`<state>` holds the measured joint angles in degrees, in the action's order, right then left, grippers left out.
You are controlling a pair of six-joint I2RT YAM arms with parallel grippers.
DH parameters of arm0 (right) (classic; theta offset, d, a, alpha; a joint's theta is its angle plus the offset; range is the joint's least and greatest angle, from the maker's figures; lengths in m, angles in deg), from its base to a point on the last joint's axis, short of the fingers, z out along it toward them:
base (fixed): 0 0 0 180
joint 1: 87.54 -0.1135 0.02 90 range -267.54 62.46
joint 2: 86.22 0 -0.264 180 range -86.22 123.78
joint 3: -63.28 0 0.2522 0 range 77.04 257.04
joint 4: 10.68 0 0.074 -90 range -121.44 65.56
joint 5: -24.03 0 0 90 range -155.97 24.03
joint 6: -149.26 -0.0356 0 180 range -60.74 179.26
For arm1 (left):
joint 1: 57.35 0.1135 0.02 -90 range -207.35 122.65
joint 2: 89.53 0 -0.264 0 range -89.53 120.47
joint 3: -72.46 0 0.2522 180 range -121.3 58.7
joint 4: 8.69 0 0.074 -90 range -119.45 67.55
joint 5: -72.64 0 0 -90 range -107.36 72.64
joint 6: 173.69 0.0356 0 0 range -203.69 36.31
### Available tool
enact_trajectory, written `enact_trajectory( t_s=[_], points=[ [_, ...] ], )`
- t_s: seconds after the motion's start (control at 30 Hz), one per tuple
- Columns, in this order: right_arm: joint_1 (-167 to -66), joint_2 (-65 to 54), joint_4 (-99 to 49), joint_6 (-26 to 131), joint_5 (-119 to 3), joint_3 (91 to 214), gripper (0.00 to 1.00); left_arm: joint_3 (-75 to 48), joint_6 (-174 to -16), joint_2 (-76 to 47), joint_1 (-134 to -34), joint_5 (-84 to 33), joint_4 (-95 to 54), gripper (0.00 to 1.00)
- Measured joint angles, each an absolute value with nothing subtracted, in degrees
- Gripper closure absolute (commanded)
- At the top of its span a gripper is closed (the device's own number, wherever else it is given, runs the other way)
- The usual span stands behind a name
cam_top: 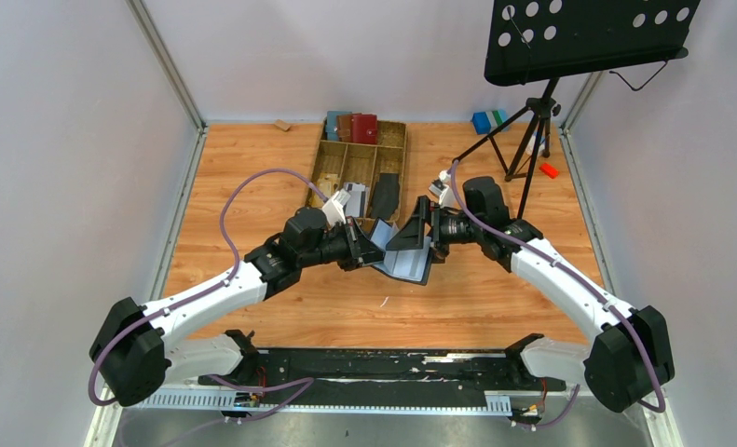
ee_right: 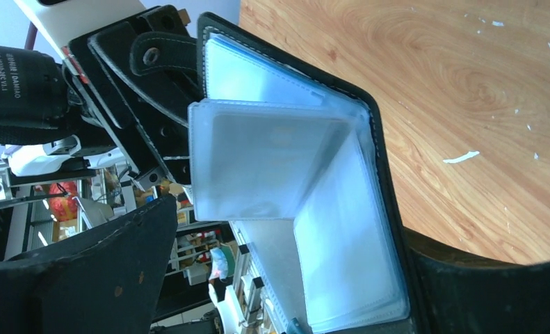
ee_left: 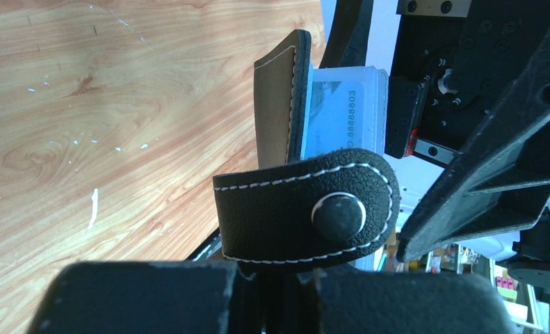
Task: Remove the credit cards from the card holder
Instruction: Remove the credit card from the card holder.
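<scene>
I see only the left claw [cam_top: 369, 253] pinching the card holder [cam_top: 403, 258] open mid-surface.

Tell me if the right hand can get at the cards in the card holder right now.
Probably. The right hand is open at one cover of the card holder, and the left hand grips the other side, so only the right is free. The sleeve pages are spread open, too.
</scene>
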<state>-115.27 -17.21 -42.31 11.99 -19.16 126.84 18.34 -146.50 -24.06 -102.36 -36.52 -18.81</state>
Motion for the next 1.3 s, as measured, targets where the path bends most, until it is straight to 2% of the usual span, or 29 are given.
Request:
enact_trajectory(
  t_s=[0.3, 0.43, 0.57, 0.63, 0.73, 0.8, 1.3],
  points=[
    [-115.3, -17.4, -39.5, 10.9, -18.3, 126.6, 0.2, 18.3, -146.8, -24.1, -102.4, -36.5, -18.7, 1.0],
    [-115.3, -17.3, -40.1, 11.0, -18.4, 126.6, 0.13, 18.3, -146.8, -24.0, -102.5, -36.6, -18.5, 1.0],
    [-115.3, -17.0, -41.4, 11.4, -18.5, 126.6, 0.13, 17.6, -146.6, -23.1, -102.9, -36.5, -19.4, 1.0],
    [-115.3, -16.9, -41.8, 11.5, -18.6, 126.6, 0.19, 16.9, -146.5, -22.6, -103.2, -36.5, -20.2, 1.0],
    [-115.3, -16.6, -41.9, 11.8, -18.7, 126.6, 0.34, 16.6, -146.4, -22.3, -103.3, -36.5, -20.4, 1.0],
    [-115.3, -16.4, -42.2, 12.0, -18.8, 126.6, 0.38, 16.6, -146.4, -22.3, -103.3, -36.5, -20.6, 1.0],
    [-115.3, -17.9, -42.6, 12.0, -20.5, 126.6, 0.37, 18.9, -149.5, -21.5, -103.3, -37.4, -15.0, 1.0]
  ],
)
